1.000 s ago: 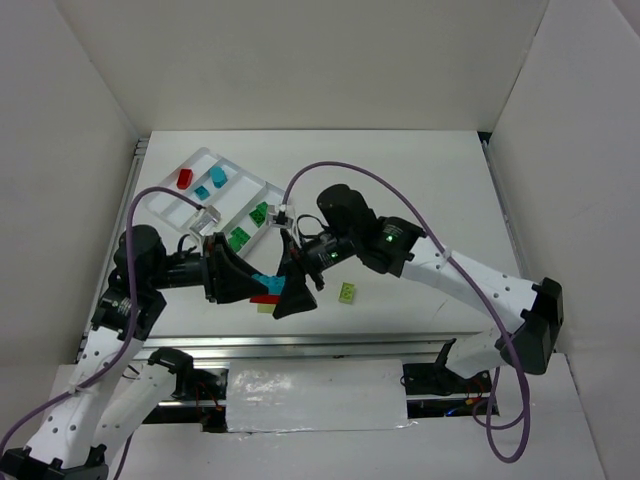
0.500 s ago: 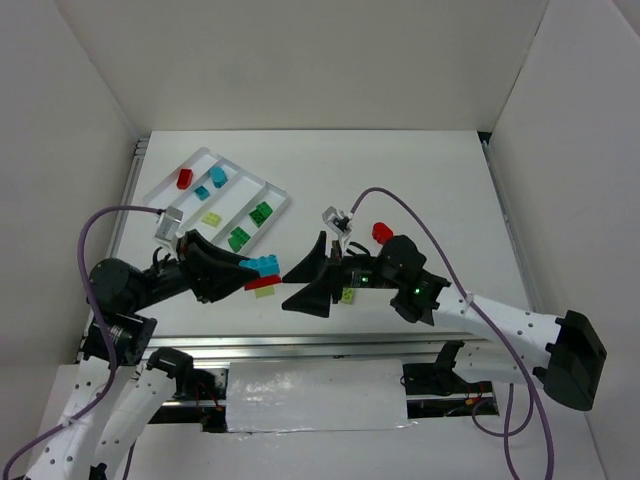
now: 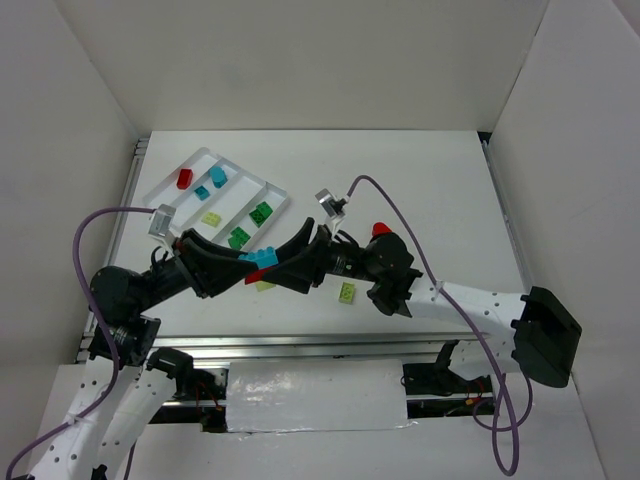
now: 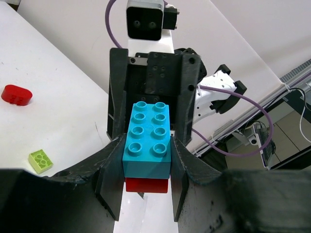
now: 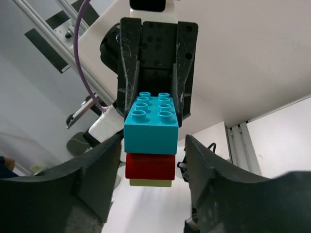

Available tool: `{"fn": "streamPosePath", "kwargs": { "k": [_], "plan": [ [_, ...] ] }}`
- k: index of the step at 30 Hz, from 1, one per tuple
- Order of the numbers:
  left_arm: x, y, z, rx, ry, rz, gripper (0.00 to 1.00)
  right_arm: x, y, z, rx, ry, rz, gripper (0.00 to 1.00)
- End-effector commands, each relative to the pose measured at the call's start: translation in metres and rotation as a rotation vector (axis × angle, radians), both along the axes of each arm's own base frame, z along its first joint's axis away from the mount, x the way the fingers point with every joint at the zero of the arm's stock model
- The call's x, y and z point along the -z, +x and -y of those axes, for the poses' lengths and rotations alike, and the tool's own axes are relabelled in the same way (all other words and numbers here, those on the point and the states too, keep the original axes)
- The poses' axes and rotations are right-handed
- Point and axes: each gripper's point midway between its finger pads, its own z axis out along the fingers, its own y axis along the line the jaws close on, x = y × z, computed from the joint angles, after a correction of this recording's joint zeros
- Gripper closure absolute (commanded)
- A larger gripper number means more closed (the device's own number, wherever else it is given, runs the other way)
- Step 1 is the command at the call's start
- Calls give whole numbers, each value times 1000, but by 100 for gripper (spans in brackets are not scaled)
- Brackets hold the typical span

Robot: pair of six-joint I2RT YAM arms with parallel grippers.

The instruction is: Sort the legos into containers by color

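Nearest me, right of centre, a pale yellow-green lego (image 3: 347, 292) lies loose on the table (image 3: 430, 190). Just beyond, at mid-frame, my left gripper (image 4: 146, 165) is clenched on a teal lego (image 3: 263, 260) stacked on a red lego (image 3: 256, 276), held above the table. My right gripper (image 5: 153, 141) straddles that stack, jaws apart, a sliver of gap showing. Further back sits a rounded red lego (image 3: 381, 231). The tray (image 3: 275, 190) at upper left keeps red, teal, yellow and green legos in separate compartments.

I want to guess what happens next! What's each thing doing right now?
left gripper: shut on the teal-and-red stack.
right gripper: open, fingers flanking the stack's other end.
tray: partly filled, colours in separate compartments.
loose red brick: lying on the table.
loose yellow-green brick: lying on the table.
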Motion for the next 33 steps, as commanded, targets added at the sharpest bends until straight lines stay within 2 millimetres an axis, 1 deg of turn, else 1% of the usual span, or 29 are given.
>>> {"fn": "streamPosePath", "kwargs": {
  "k": [1, 2, 5, 6, 7, 9, 10, 13, 17, 18, 22, 25, 26, 27, 28, 29, 30, 31, 32, 33],
  "plan": [
    [-19, -6, -2, 0, -36, 71, 100, -38, -12, 4, -42, 116, 62, 40],
    [-18, -6, -1, 5, -35, 68, 100, -37, -13, 3, -45, 115, 61, 45],
    [-17, -6, 0, 14, -36, 65, 100, -38, -13, 2, -46, 102, 64, 51],
    [-16, -5, 0, 14, -37, 63, 100, -38, -14, 1, -50, 98, 67, 56],
    [-16, -5, 0, 16, -35, 64, 100, -37, -13, 1, -50, 93, 72, 72],
    [-16, -3, -1, 0, -30, 64, 100, -36, -14, 0, -52, 82, 65, 95],
    [-16, -2, -1, -8, -27, 66, 100, -35, -13, 0, -54, 75, 68, 100],
    [-19, 3, -3, -42, -17, 77, 100, -24, -17, -4, -80, 37, 70, 100],
    [-21, 17, -6, -102, -3, 62, 100, -8, -19, -6, -98, -24, 85, 100],
    [-22, 23, -6, -115, -3, 53, 100, -3, -18, -7, -95, -40, 101, 100],
    [-28, 34, -3, -118, -14, 48, 100, 13, -14, -4, -92, -88, 112, 100],
    [-31, 43, -2, -128, -25, 42, 100, 21, -5, 4, -85, -103, 108, 100],
    [-31, 45, -2, -136, -24, 37, 100, 22, 0, 8, -74, -106, 110, 100],
    [-32, 50, -1, -140, -21, 34, 100, 28, 3, 11, -72, -118, 104, 100],
    [-31, 53, -2, -152, -16, 30, 100, 28, 7, 14, -57, -113, 100, 100],
    [-34, 57, -3, -173, -9, 26, 100, 29, 16, 19, -32, -114, 95, 100],
    [-33, 63, -6, -207, 12, 35, 100, 37, 21, 24, -15, -124, 76, 100],
    [-23, 75, -12, -271, 38, -23, 100, 36, 24, 30, 4, -115, 73, 100],
    [-29, 79, -17, -317, 49, -27, 100, 37, 33, 37, 32, -111, 61, 100],
    [-23, 99, -30, -435, 87, -42, 100, 43, 37, 44, 59, -118, 44, 100]
  ]
}}
